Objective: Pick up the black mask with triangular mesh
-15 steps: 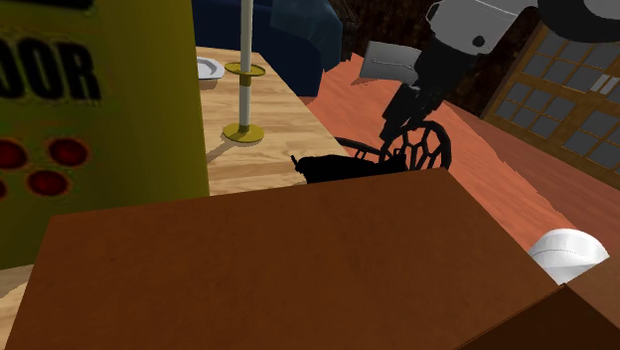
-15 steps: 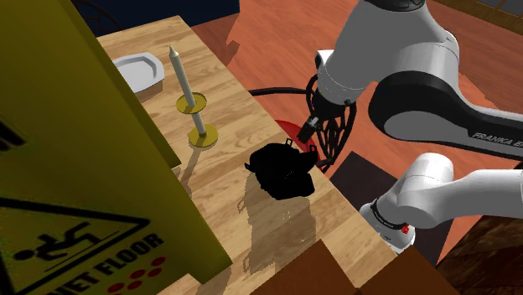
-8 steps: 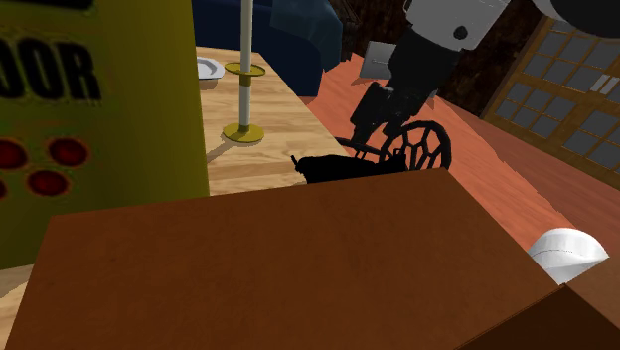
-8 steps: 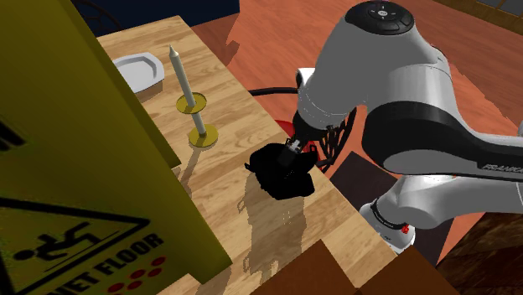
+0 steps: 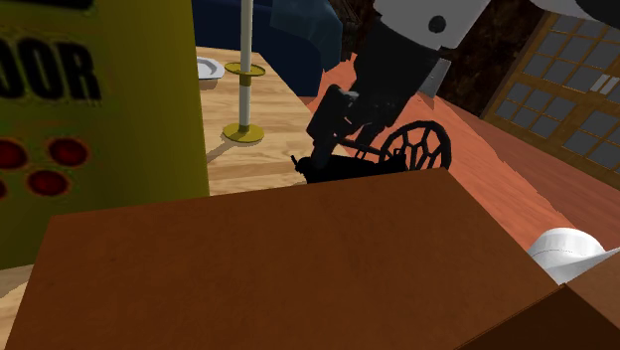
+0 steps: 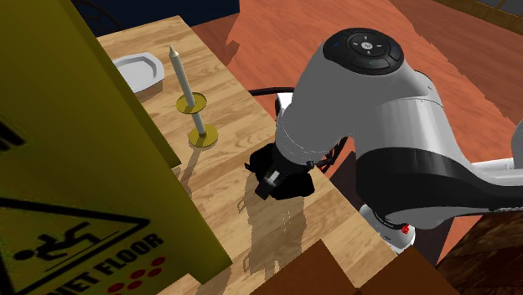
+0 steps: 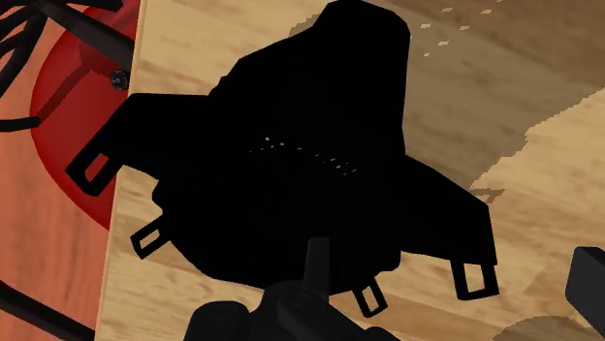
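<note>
The mask [image 7: 301, 165] is a solid black lump with small strap loops around its rim. It lies on the wooden table [image 6: 226, 92] close to the edge, seen low over the brown box as the mask [image 5: 350, 167] and half hidden under my hand as the mask [image 6: 293, 183]. My gripper [image 5: 318, 157] hangs just over its end nearest the yellow sign, and the gripper [image 6: 268, 178] points down at it. In the wrist view the gripper [image 7: 407, 310] is open: one finger [image 7: 587, 281] stands far out beside the mask, and nothing is clasped.
A tall yellow wet-floor sign [image 6: 75, 168] stands close beside the mask. A candlestick [image 6: 191, 109] and a white dish [image 6: 138, 71] sit farther along the table. A black wire-mesh frame [image 5: 422, 149] over a red disc [image 7: 68, 116] stands off the table edge. A brown box [image 5: 278, 259] blocks the foreground.
My arm has swung from above the wire-mesh frame beside the table toward the shoulder view's left and downward; the hand now sits over the mask. The mask has not moved.
</note>
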